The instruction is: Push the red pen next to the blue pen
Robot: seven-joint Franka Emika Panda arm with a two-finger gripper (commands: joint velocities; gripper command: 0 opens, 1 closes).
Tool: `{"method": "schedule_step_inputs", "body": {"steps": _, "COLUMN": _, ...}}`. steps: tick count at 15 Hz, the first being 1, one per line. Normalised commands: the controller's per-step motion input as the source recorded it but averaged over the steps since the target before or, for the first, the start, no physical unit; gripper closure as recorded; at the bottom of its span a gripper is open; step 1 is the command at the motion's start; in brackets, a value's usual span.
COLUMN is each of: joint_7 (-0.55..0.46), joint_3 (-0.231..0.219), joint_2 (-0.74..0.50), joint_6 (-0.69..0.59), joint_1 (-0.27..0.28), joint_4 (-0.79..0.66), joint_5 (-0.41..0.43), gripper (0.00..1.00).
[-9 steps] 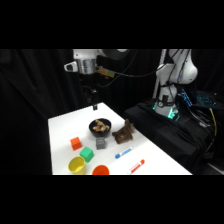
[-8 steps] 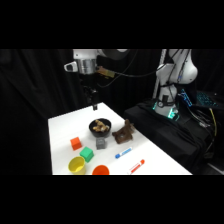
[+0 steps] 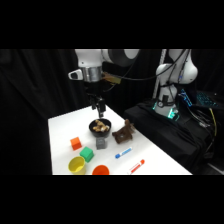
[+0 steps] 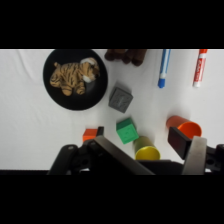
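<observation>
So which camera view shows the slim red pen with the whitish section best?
The wrist view: the slim red pen with the whitish section lies unobstructed, seen from above. The side view shows this pen only as a small streak near the table's front edge.

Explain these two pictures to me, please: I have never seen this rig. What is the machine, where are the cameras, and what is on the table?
The machine is a white robot arm; its gripper hangs above the white table, holding nothing. The side view comes from a fixed camera beside the table. The wrist view looks straight down from the arm itself; the dark parts at its bottom edge are the gripper.

On the table lie a black bowl with a toy tiger in it, a grey block, a green block, an orange block, a yellow cup and an orange cup, a brown object, the blue pen and the red pen. The pens lie apart.
</observation>
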Motion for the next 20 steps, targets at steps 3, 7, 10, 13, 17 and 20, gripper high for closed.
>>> {"method": "schedule_step_inputs", "body": {"steps": 3, "joint_7": 0.39, "joint_3": 0.172, "joint_2": -0.19, "joint_6": 0.29, "joint_1": 0.229, "joint_4": -0.33, "joint_5": 0.025, "gripper": 0.00}}
{"method": "schedule_step_inputs", "body": {"steps": 7, "joint_7": 0.42, "joint_3": 0.168, "joint_2": -0.09, "joint_6": 0.32, "joint_1": 0.246, "joint_4": -0.27, "joint_5": -0.016, "gripper": 0.00}}
{"method": "schedule_step_inputs", "body": {"steps": 10, "joint_7": 0.40, "joint_3": 0.127, "joint_2": 0.04, "joint_6": 0.31, "joint_1": 0.213, "joint_4": -0.15, "joint_5": -0.061, "gripper": 0.00}}
{"method": "schedule_step_inputs", "body": {"steps": 13, "joint_7": 0.34, "joint_3": 0.073, "joint_2": 0.17, "joint_6": 0.34, "joint_1": 0.181, "joint_4": -0.06, "joint_5": -0.113, "gripper": 0.00}}
{"method": "schedule_step_inputs", "body": {"steps": 17, "joint_7": 0.23, "joint_3": -0.018, "joint_2": 0.29, "joint_6": 0.37, "joint_1": 0.148, "joint_4": 0.00, "joint_5": -0.150, "gripper": 0.00}}
{"method": "schedule_step_inputs", "body": {"steps": 20, "joint_7": 0.11, "joint_3": -0.091, "joint_2": 0.33, "joint_6": 0.36, "joint_1": 0.140, "joint_4": 0.05, "joint_5": -0.099, "gripper": 0.00}}
